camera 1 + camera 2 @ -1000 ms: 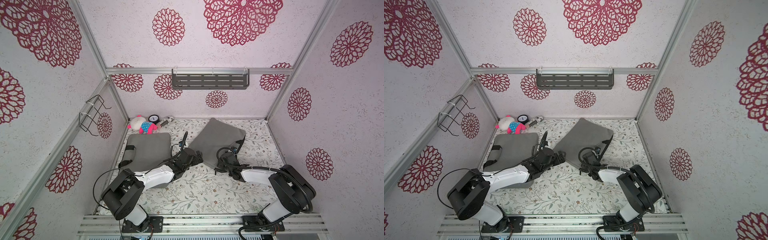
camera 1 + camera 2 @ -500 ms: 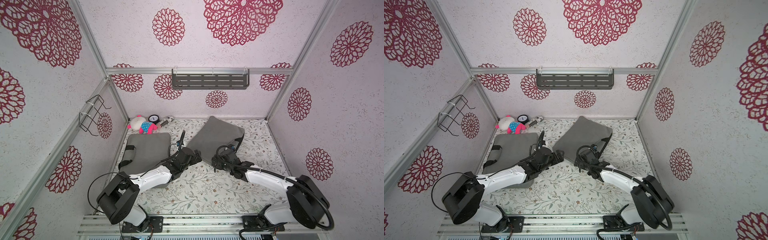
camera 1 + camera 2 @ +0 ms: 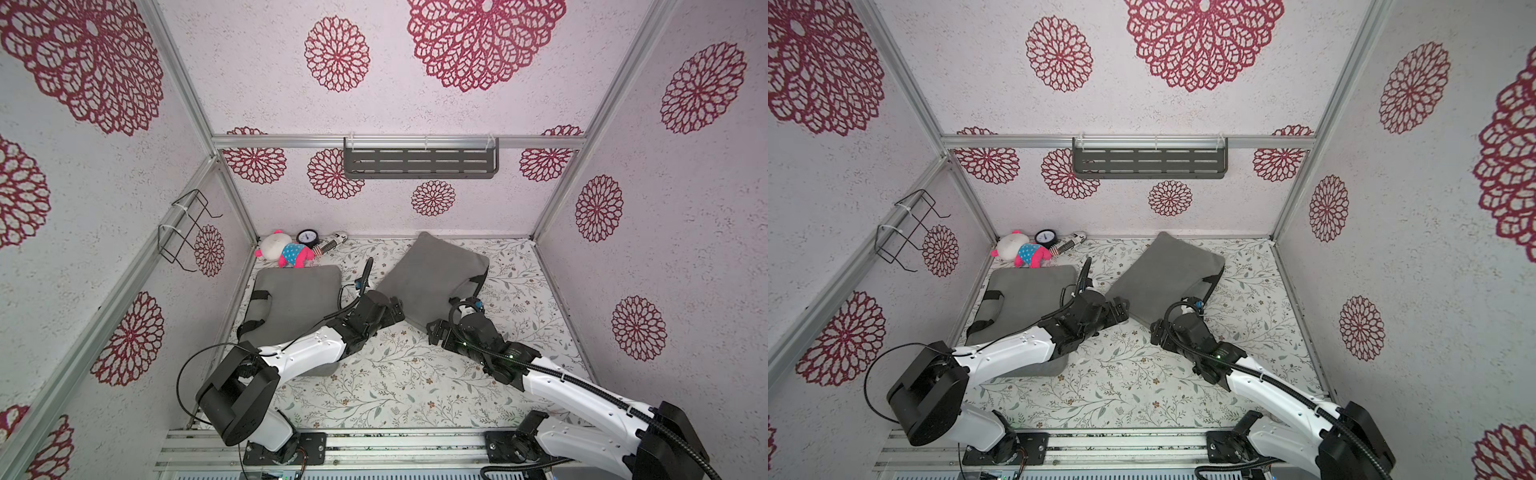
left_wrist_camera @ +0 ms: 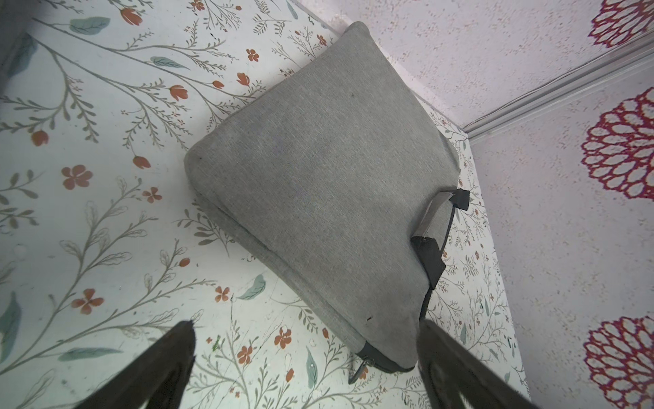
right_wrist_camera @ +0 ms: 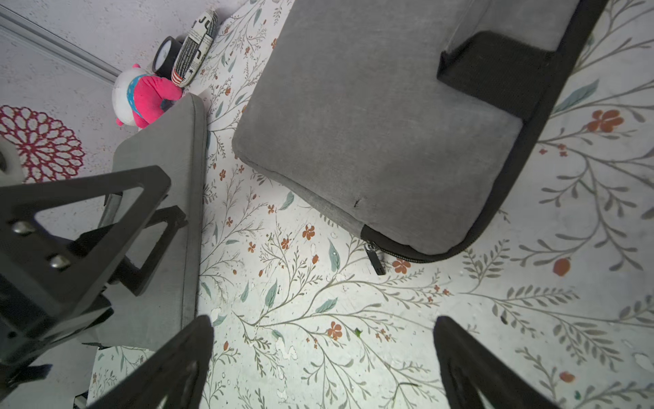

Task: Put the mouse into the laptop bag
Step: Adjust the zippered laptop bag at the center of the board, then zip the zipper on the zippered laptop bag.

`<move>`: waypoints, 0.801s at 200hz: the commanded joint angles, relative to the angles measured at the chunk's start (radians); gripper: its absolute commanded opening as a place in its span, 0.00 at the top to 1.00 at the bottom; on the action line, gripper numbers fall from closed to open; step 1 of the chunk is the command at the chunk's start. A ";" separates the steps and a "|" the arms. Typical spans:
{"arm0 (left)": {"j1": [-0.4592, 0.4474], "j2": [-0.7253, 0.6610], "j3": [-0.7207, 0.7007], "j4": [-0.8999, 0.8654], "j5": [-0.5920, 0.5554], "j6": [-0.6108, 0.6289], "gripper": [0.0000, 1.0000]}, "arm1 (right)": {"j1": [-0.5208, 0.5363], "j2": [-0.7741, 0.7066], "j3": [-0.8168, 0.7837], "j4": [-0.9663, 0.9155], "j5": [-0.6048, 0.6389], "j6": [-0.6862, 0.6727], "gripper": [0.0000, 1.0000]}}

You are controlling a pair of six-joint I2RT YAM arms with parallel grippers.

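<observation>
Laptop bag (image 3: 432,278) lies flat on table (image 3: 395,386), interior hidden.

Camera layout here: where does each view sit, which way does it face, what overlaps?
Top views: high over the front edge, facing down toward the back wall; left arm, right arm, tilted bag, flat bag.
Left wrist: on the left arm, facing past the open left fingers onto the tilted bag.
Right wrist: on the right arm, facing past the open right fingers at the zipper pull; left fingers in frame.
Shared: both wrist views catch the tilted bag's zipper corner.
</observation>
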 commanded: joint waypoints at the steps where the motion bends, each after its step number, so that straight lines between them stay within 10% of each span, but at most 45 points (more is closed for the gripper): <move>1: 0.007 0.022 0.012 0.007 0.008 -0.007 0.00 | 0.007 0.015 0.012 0.032 -0.017 0.013 0.01; 160: 0.008 0.064 -0.005 0.071 0.030 -0.012 0.00 | 0.065 0.133 -0.004 0.061 0.081 0.031 0.02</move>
